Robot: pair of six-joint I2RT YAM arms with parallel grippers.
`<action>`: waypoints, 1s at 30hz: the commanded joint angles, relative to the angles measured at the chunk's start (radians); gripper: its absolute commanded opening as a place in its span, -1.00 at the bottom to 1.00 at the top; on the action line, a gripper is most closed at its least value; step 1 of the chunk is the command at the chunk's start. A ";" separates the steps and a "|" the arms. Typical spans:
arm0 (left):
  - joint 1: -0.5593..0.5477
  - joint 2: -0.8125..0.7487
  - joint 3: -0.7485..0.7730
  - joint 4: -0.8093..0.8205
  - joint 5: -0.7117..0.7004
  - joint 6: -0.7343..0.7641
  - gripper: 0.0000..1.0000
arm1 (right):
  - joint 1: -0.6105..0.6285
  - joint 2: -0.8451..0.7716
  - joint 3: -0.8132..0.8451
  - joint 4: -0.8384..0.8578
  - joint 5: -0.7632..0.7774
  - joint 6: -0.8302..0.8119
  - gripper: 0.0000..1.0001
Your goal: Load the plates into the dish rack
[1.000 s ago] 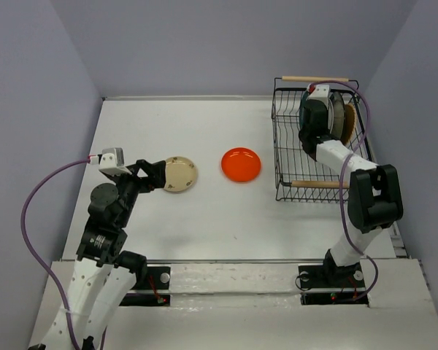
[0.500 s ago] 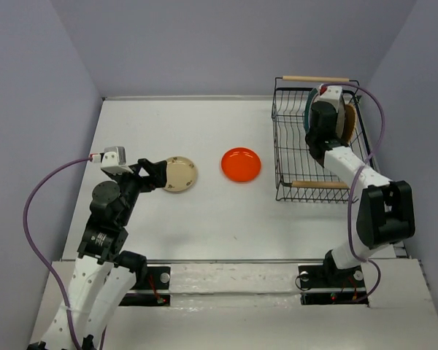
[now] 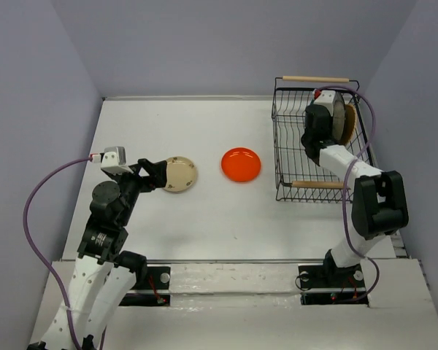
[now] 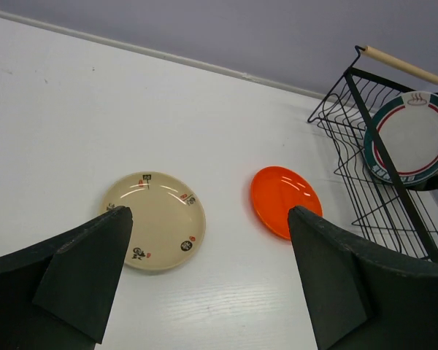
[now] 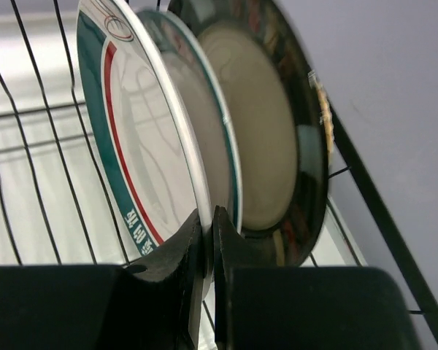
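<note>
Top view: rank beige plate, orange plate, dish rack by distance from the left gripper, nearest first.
From the left gripper:
1. Beige plate, right at its fingertips.
2. Orange plate, mid-table, further right.
3. Dish rack, far right, where the right gripper pinches the teal-and-red-rimmed plate.

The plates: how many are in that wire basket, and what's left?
Done: at least three plates stand upright in the dish rack, including a dark-rimmed plate. In hand: the right jaws look closed on the teal-rimmed plate, inside the rack. Remaining: the beige plate and orange plate lie flat on the table, the open left jaws by the beige one.
</note>
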 commanded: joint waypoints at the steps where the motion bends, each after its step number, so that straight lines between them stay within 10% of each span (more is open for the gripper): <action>1: -0.001 -0.002 0.014 0.060 0.013 0.017 0.98 | -0.005 0.031 0.049 0.096 0.039 -0.024 -0.87; 11: -0.001 0.007 0.008 0.069 0.022 0.010 0.98 | -0.015 0.141 0.095 0.099 0.028 -0.025 -0.86; 18: 0.007 0.093 0.009 0.080 0.123 -0.007 0.98 | -0.015 0.103 0.099 0.076 0.020 0.019 0.23; 30: 0.013 0.258 -0.024 0.166 0.327 -0.141 0.98 | 0.013 -0.228 0.013 -0.082 -0.398 0.283 0.57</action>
